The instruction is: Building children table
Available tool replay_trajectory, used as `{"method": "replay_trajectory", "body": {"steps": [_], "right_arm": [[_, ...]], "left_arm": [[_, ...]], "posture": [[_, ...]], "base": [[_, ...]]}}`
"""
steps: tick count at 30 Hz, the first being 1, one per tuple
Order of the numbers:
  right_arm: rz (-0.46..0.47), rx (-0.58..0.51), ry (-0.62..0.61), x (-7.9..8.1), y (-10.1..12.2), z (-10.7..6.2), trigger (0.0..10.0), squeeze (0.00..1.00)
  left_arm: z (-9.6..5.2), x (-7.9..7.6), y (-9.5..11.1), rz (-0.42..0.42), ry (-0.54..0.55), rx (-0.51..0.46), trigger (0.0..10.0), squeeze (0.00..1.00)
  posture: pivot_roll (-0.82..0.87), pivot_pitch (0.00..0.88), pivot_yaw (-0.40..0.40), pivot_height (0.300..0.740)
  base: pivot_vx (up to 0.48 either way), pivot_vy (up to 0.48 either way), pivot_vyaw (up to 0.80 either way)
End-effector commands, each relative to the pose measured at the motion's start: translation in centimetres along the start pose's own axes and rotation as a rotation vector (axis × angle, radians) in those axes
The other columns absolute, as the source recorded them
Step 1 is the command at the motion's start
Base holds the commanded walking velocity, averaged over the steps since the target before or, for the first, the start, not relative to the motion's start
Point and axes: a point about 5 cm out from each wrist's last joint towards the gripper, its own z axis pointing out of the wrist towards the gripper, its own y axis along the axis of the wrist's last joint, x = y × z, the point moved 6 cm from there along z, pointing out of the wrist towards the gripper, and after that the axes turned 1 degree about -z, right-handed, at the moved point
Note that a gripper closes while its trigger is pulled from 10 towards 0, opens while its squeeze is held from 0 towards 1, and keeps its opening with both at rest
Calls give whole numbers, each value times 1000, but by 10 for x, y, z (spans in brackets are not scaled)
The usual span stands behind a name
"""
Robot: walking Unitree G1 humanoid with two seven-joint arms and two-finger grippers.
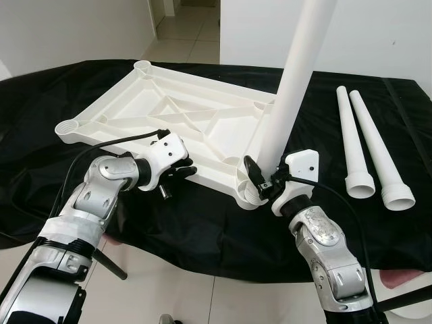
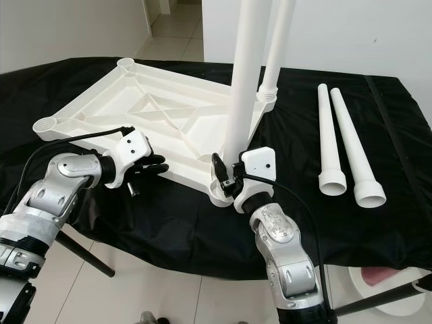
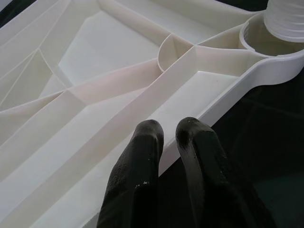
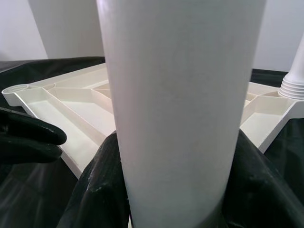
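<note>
tabletop (image 1: 169, 115), one, white, upside down on black-draped counter (image 1: 202, 229); legs, four: one upright in a corner socket, one held at the mouth of another, two loose legs (image 1: 368, 148) lying side by side to the right. right gripper (image 1: 260, 177) clenched around near upright leg (image 1: 297, 81) at its socket; left gripper (image 3: 166, 156), fingers nearly together and grasping nothing, moves just above tabletop's near edge.

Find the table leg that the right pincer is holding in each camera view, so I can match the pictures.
Left eye view: the held leg rises over the near corner socket, right of centre.
Right eye view: held leg, centre.
Left wrist view: its ribbed base is just over the socket.
Right wrist view: it fills the middle.
Shared landmark: the white tabletop.
</note>
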Motion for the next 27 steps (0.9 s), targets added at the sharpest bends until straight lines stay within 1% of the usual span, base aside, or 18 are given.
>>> {"method": "replay_trajectory", "body": {"steps": [1,2,3,4,6,7,8,9,10,12,13,16,17,20,21,22,26,27], "right_arm": [[20,34,26,6,-10,2,10000,0],[14,33,28,5,-11,4,10000,0],[14,33,28,5,-11,4,10000,0],[12,32,30,5,-12,5,10000,0],[11,31,31,5,-12,6,10000,0],[8,30,32,4,-13,7,10000,0],[6,27,33,5,-13,8,10000,0],[6,27,33,5,-13,8,10000,0],[4,23,34,5,-12,9,10000,0],[4,23,34,5,-12,9,10000,0],[4,18,35,5,-12,10,10000,0],[5,13,37,5,-11,11,10000,0],[8,15,38,5,-14,12,10000,0],[8,15,38,5,-14,12,10000,0],[10,17,39,6,-15,12,10000,0],[13,20,40,6,-17,11,10000,0],[22,22,43,7,-20,10,10000,0],[31,29,45,7,-22,10,10000,0]], "left_arm": [[-4,-9,0,-7,-51,-3,10000,0],[-7,-17,6,8,-108,-23,10000,0],[-7,-17,6,8,-108,-23,10000,0],[-10,-23,10,20,-146,-36,10000,0],[-11,-25,12,23,-161,-42,10000,0],[-11,-30,16,11,-184,-59,10000,933],[-11,-33,17,0,-196,-67,10000,1000],[-11,-33,17,0,-196,-67,10000,1000],[-12,-36,17,-16,-210,-70,10000,1000],[-12,-36,17,-16,-210,-70,10000,1000],[-12,-39,17,-24,-227,-74,10000,1000],[-10,-42,16,-35,-223,-72,10000,1000],[-6,-42,15,-96,-185,-75,10000,855],[-6,-42,15,-96,-185,-75,10000,855],[-5,-42,14,-118,-171,-75,10000,0],[-6,-44,15,-141,-172,-81,10000,0],[-7,-47,14,-166,-173,-80,10000,0],[-8,-49,11,-175,-169,-69,10000,0]], "posture": [[-101,101,76,740],[-96,100,76,740],[-96,100,76,740],[-96,100,76,740],[-96,100,76,740],[-94,98,79,740],[-95,97,81,740],[-95,97,81,740],[-95,97,81,740],[-95,97,81,740],[-95,97,82,740],[-94,97,81,740],[-92,95,80,740],[-92,95,80,740],[-93,95,81,740],[-93,95,81,740],[-95,94,83,740],[-95,94,83,740]], "base": [[0,0,0],[0,0,0],[0,0,0],[0,0,0],[0,0,0],[0,0,0],[0,0,0],[0,0,0],[0,0,0],[0,0,0],[0,0,0],[0,0,0],[0,0,0],[0,0,0],[0,0,0],[0,0,0],[0,0,0],[0,0,0]]}}
